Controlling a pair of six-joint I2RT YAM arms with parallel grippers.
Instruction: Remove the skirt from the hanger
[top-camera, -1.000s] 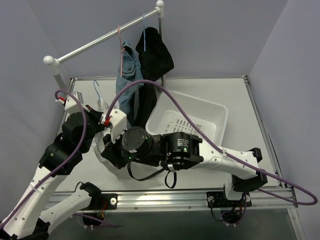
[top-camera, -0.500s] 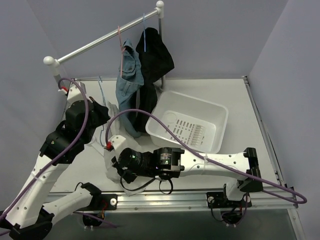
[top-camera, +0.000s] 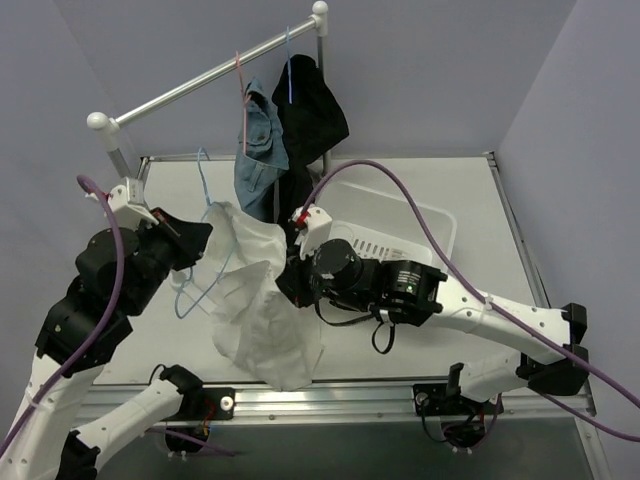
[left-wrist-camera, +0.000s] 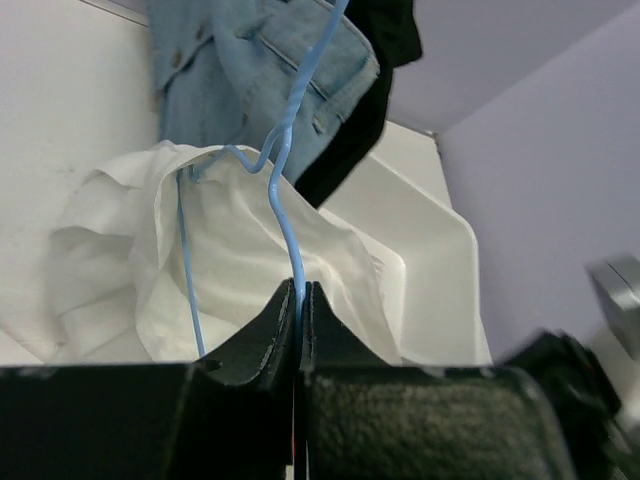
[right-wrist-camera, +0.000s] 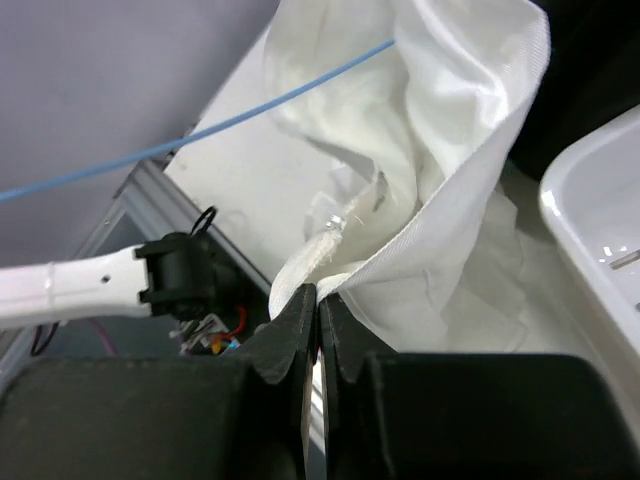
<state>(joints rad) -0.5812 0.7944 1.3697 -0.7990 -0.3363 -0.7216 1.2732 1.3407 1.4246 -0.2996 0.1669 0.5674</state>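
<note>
Lilac walls (top-camera: 450, 70) stand around a white table (top-camera: 490, 190), and a white metal rail (top-camera: 190, 83) runs slanted above its far edge.

On this rail, at the far right end, hangs a garment (top-camera: 312, 105). It is of black cloth, soft and bunched, and its folds are too dark to tell apart. It sits on a hanger (top-camera: 287, 80), a thin light-blue wire whose hook goes over the rail. No gripper touches either of them.

Just beside the black garment, on the left, a blue denim garment (top-camera: 258, 150) hangs from a thin pink hanger (top-camera: 243, 100). The two garments touch each other. Below them a white plastic tub (top-camera: 440, 225) stands on the table, rectangular with rounded corners and with slots in its bottom.

Nearer to the arms, a second hanger (left-wrist-camera: 290, 230) of the same light-blue wire is lifted over the table. The left gripper (left-wrist-camera: 299, 290) has its jaws pressed together on this wire, on the straight part under the twisted neck. The white skirt (top-camera: 260, 310) of thin, wrinkled cloth hangs from it and falls in a long fold toward the near edge of the table. The right gripper (right-wrist-camera: 318, 295) is closed tight on a hem of this cloth, where a white cord comes out.
</note>
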